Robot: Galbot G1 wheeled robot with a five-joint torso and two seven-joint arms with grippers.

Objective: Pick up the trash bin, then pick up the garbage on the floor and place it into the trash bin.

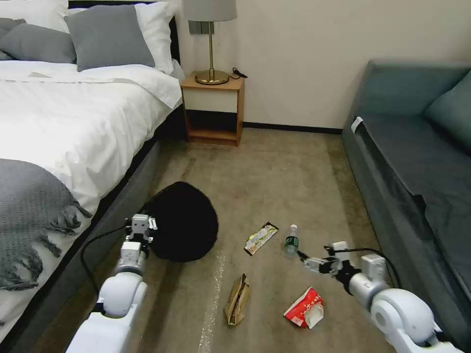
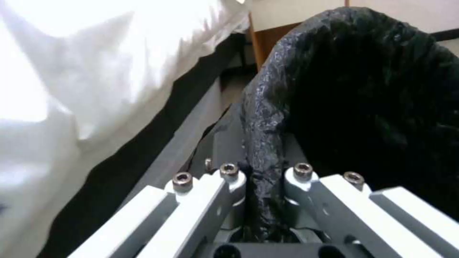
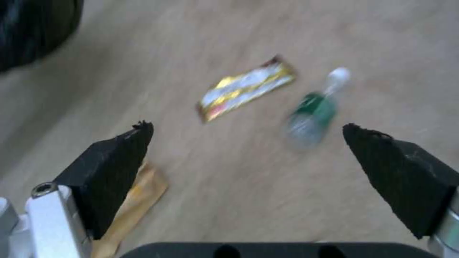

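Bedroom carpet (image 1: 274,186) | left claw (image 2: 260,179) clamps trash bin (image 1: 181,220) rim | right claw (image 3: 249,143) spread above bottle (image 3: 313,114) | labels unreadable

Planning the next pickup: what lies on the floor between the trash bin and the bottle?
In the head view, just the snack wrapper lies between trash bin and bottle.

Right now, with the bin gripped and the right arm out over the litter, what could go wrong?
1. The left gripper pinches only the rim of the round trash bin lined with glossy black plastic; the bag could slip or tear.
2. The open right gripper hangs nearest the small green-labelled clear bottle, which lies on its side and may roll off when nudged.
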